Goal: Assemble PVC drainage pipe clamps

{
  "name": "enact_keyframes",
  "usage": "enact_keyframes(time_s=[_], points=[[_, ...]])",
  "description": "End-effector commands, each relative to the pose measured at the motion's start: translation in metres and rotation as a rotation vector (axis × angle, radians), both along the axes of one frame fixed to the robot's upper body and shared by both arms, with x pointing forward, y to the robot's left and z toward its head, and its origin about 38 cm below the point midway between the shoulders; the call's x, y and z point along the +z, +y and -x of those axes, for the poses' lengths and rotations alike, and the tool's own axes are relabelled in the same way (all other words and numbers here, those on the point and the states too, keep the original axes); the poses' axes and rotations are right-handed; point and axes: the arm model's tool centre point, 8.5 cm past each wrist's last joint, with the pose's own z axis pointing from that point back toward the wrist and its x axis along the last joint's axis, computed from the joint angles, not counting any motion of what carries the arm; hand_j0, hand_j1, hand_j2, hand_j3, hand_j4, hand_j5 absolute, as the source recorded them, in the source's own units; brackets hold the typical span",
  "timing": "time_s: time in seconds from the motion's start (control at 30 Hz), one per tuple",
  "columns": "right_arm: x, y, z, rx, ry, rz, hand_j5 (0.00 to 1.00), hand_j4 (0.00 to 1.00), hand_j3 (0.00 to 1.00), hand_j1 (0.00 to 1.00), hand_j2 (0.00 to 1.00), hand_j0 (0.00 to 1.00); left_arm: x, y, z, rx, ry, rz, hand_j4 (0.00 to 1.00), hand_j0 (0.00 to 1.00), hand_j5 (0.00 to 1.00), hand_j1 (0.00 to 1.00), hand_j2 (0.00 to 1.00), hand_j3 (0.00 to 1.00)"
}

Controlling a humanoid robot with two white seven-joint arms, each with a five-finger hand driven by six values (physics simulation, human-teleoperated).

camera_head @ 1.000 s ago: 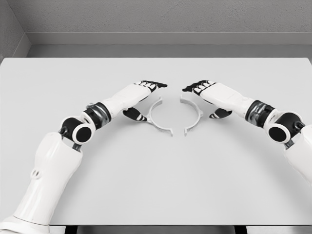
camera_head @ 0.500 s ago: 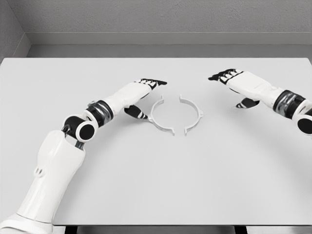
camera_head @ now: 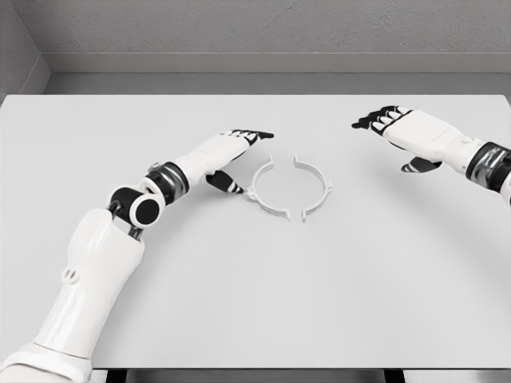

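Observation:
Two white half-ring clamp pieces lie flat on the white table (camera_head: 239, 303), facing each other to form a nearly closed ring. The left half (camera_head: 263, 195) and the right half (camera_head: 318, 186) leave small gaps at the top and bottom. My left hand (camera_head: 239, 155) rests just left of the left half, fingers extended above it and thumb down by its outer edge, holding nothing. Far off to the right, my right hand (camera_head: 391, 128) hovers with fingers spread, well apart from the right half.
A grey wall runs behind the table's back edge (camera_head: 255, 95). Nothing else lies on the table.
My right hand has let go of the right half and pulled away to the right. The left half has slid right, narrowing the gap between the halves. The left forearm shifted slightly.

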Motion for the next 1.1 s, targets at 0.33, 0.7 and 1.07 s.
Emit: enact_keyframes(time_s=[0.33, 0.7, 1.07], points=[[0.004, -0.001, 0.000, -0.004, -0.007, -0.009, 1.00, 1.00, 1.00, 1.00, 1.00, 1.00, 0.001, -0.012, 0.002, -0.020, 0.001, 0.008, 1.00, 1.00, 1.00, 1.00, 1.00, 1.00], [0.004, 0.001, 0.000, 0.001, -0.009, -0.011, 1.00, 1.00, 1.00, 1.00, 1.00, 1.00, 0.002, -0.025, 0.003, -0.034, -0.002, 0.018, 1.00, 1.00, 1.00, 1.00, 1.00, 1.00], [0.004, 0.001, 0.000, 0.001, -0.009, -0.011, 1.00, 1.00, 1.00, 1.00, 1.00, 1.00, 0.005, -0.032, 0.001, -0.037, -0.012, 0.013, 1.00, 1.00, 1.00, 1.00, 1.00, 1.00]])
